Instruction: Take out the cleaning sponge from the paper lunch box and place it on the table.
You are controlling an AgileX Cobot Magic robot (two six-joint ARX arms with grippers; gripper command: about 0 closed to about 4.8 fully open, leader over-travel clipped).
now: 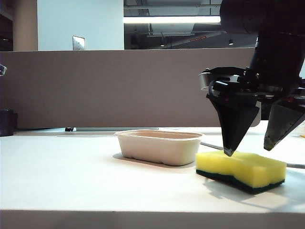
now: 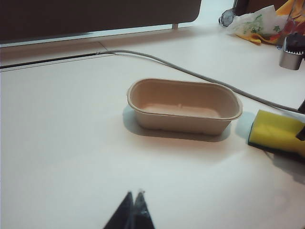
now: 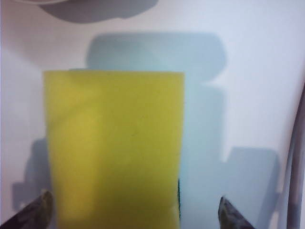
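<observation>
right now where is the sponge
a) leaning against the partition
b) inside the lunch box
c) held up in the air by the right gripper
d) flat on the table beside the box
d: the sponge lies flat on the table next to the empty box, with the right gripper open just above it and the left gripper shut, away from both.
</observation>
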